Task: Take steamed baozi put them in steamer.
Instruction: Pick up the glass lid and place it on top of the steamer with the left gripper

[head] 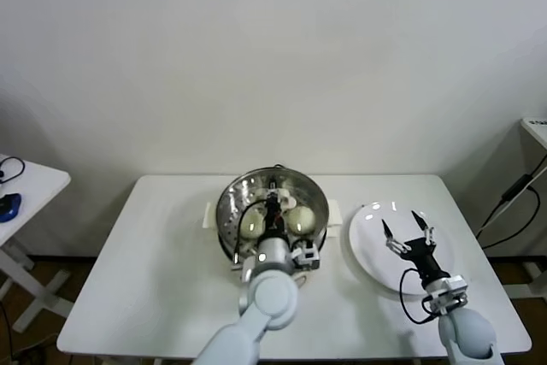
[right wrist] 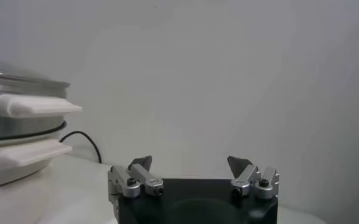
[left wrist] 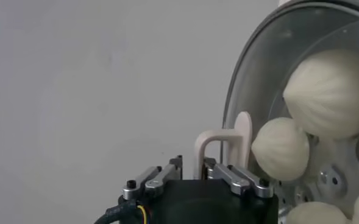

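Four baozi (head: pixel 300 220), perhaps, in steamer (head: pixel 229 198)

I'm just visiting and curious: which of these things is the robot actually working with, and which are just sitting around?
In use:
- baozi
- steamer
- left end effector, over the steamer

Just there:
- white plate
- right end effector, open above the plate
- table

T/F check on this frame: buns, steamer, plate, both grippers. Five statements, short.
1. The plate holds two buns. False: it is bare.
2. Buns lie in the steamer. True.
3. The right gripper is open over the plate. True.
4. The left gripper is parked off the table. False: it is over the steamer, above the buns.
5. The steamer stands to the plate's right. False: it stands to the plate's left, mid-table.
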`<act>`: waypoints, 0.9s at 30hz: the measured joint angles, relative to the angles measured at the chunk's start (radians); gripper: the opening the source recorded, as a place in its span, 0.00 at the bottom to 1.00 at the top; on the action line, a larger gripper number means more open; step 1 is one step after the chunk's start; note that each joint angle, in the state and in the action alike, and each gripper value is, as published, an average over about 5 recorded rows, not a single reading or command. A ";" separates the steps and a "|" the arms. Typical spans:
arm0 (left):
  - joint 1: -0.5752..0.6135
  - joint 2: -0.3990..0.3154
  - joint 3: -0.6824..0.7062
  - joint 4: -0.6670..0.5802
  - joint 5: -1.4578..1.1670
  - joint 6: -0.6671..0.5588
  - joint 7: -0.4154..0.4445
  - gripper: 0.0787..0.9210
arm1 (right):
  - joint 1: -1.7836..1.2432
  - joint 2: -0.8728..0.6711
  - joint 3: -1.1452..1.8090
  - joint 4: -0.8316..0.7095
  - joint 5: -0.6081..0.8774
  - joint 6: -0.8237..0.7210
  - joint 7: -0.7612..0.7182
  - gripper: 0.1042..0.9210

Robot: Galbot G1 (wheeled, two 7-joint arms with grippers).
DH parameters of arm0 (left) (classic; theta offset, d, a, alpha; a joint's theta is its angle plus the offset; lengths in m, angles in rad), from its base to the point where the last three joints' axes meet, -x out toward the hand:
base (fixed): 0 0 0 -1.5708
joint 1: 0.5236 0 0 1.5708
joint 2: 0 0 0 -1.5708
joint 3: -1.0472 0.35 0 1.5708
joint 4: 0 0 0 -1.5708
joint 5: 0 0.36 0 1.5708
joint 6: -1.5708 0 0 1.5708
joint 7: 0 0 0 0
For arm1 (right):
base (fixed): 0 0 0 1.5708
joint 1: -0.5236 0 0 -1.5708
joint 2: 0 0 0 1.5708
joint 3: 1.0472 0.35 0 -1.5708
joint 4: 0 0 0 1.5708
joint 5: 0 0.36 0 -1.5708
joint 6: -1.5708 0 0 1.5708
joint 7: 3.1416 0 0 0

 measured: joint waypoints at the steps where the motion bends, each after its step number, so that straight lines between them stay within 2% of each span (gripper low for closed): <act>1: 0.000 0.002 -0.001 -0.003 -0.002 0.000 0.000 0.28 | 0.001 0.000 0.000 -0.002 0.000 0.000 -0.001 0.88; 18: 0.004 0.049 -0.012 -0.075 -0.044 0.000 0.022 0.84 | 0.019 -0.003 -0.002 -0.028 -0.010 0.002 -0.008 0.88; 21: 0.009 0.059 -0.011 -0.093 -0.065 -0.004 0.031 0.88 | 0.024 -0.003 -0.004 -0.035 -0.012 0.002 -0.009 0.88; 27: 0.024 0.079 -0.013 -0.135 -0.115 -0.023 0.049 0.88 | 0.034 -0.004 -0.010 -0.044 -0.015 -0.002 -0.009 0.88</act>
